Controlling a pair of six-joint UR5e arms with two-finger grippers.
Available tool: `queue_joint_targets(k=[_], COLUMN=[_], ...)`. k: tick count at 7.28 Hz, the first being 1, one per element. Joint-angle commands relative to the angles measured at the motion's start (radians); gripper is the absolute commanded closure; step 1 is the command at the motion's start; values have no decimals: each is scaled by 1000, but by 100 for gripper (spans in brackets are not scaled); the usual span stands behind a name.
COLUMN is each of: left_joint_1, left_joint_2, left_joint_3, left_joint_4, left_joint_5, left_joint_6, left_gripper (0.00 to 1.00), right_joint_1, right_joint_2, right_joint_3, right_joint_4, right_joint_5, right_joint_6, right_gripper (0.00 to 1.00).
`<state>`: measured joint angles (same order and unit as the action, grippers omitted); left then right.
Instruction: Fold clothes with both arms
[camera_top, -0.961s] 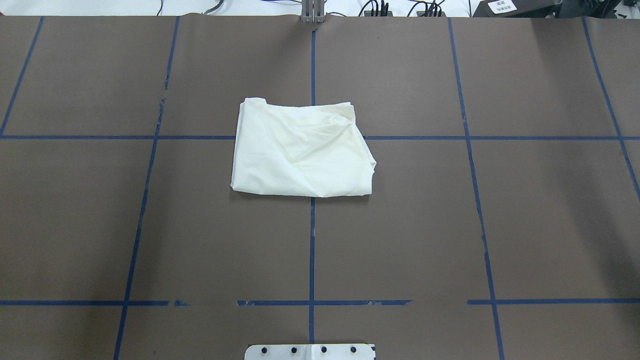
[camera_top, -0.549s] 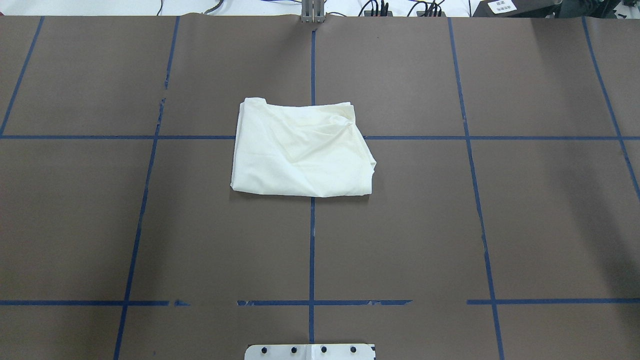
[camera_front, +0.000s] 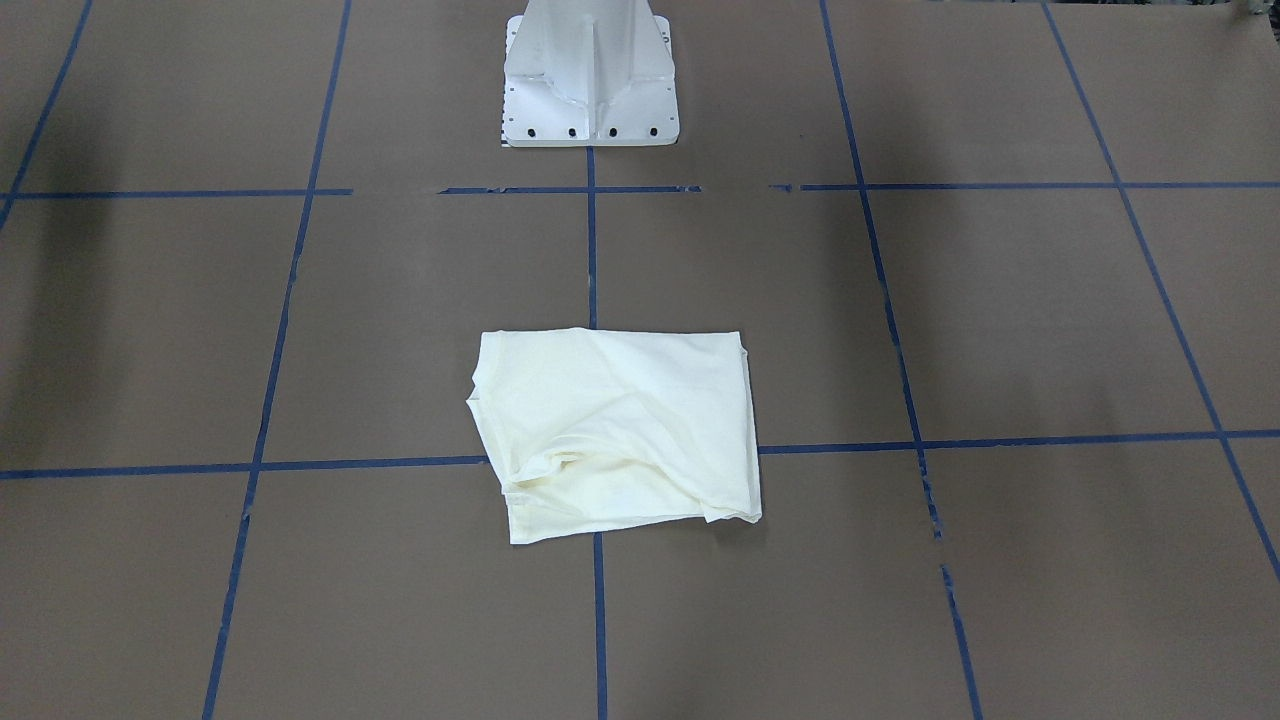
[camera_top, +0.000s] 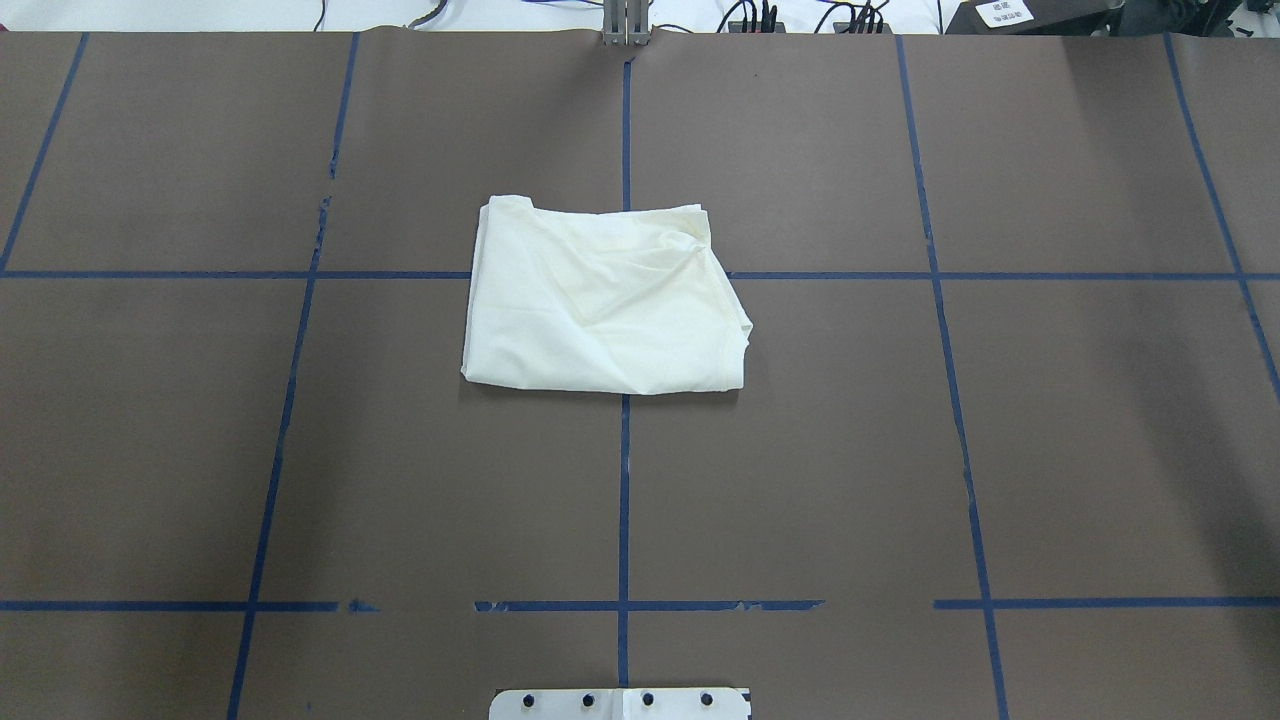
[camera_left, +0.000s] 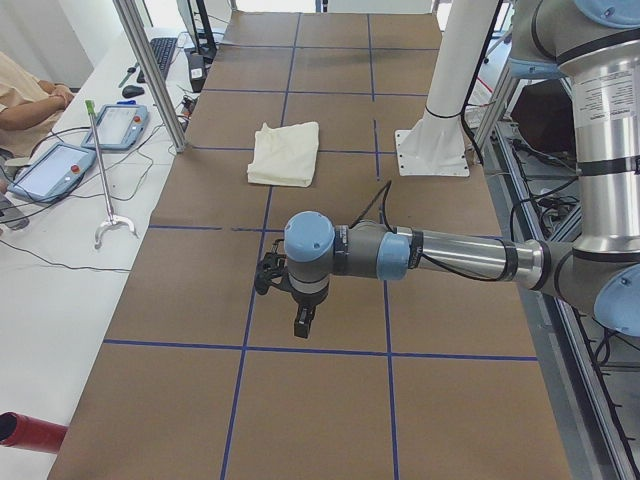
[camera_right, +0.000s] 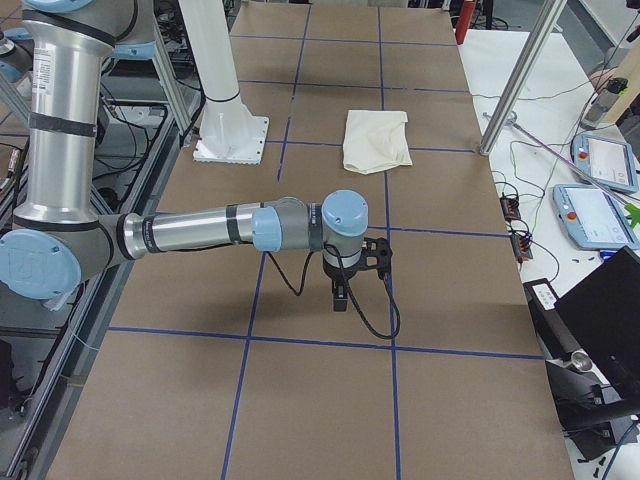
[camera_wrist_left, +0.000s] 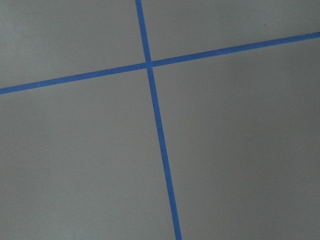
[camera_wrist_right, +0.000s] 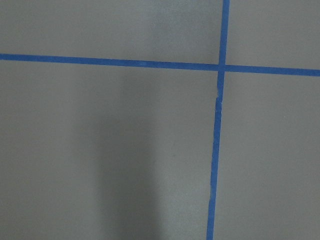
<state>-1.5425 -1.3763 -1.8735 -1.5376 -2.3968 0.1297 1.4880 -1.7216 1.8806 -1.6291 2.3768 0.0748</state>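
Observation:
The cream-white shirt (camera_top: 600, 300) lies folded into a rough rectangle at the table's middle, plain side up, with wrinkles near its right far corner; no print shows. It also shows in the front view (camera_front: 620, 430) and both side views (camera_left: 284, 152) (camera_right: 375, 140). My left gripper (camera_left: 303, 325) hangs over bare table far off to the robot's left of the shirt, pointing down. My right gripper (camera_right: 341, 298) hangs likewise far to the right. Both show only in side views, so I cannot tell whether they are open or shut. Both wrist views show only table and tape.
Brown table covering with a blue tape grid (camera_top: 624, 480). The white pedestal base (camera_front: 590, 80) stands at the robot's edge. Beyond the far edge are a metal post (camera_left: 150, 70), teach pendants (camera_left: 55, 170) and a grabber stick (camera_left: 105, 190) on a white bench.

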Motion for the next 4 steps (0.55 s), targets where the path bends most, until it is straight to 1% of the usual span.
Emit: queue_joint_targets(k=[1,4], left_joint_1=[27,36], left_joint_2=[-1,-3], left_joint_3=[4,39], left_joint_4=[1,-1], left_joint_5=[-4,2], left_joint_6=[-2,-1], left_gripper=[0,0], right_joint_1=[0,0], right_joint_2=[-1,0], right_joint_3=[2,3], right_joint_4=[0,3], right_joint_5=[-1,-1], right_joint_6=[-7,-9], right_gripper=[0,0])
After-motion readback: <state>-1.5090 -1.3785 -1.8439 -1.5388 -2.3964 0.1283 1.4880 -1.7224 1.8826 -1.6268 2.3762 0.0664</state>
